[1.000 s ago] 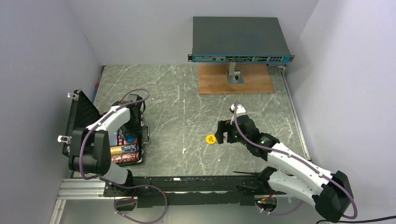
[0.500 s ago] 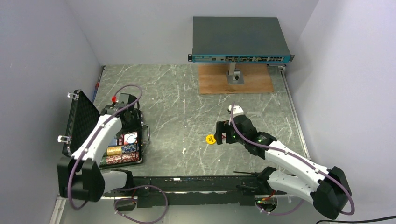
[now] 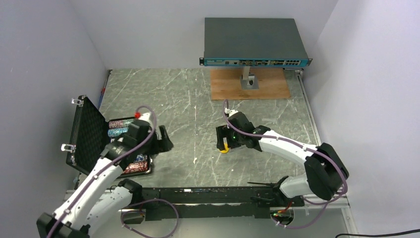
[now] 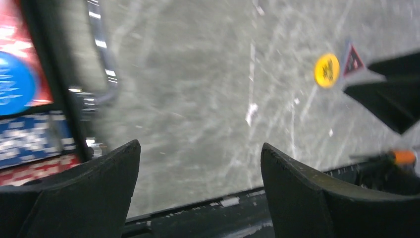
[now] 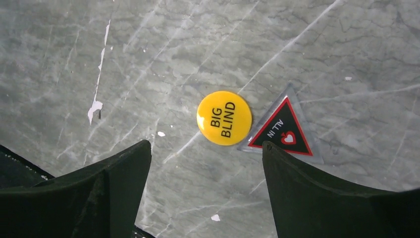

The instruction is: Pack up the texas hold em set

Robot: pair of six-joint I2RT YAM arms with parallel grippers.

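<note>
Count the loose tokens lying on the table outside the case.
2. The yellow disc lies on the table under the open right claw; the red triangular token lies close beside it. Others may be hidden.

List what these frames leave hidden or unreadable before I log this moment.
- Top view: the right gripper hides the red triangular token and most of the yellow disc.
- Top view: the left arm covers much of the briefcase tray.
- Left wrist view: motion blur, chip rows unreadable.
</note>
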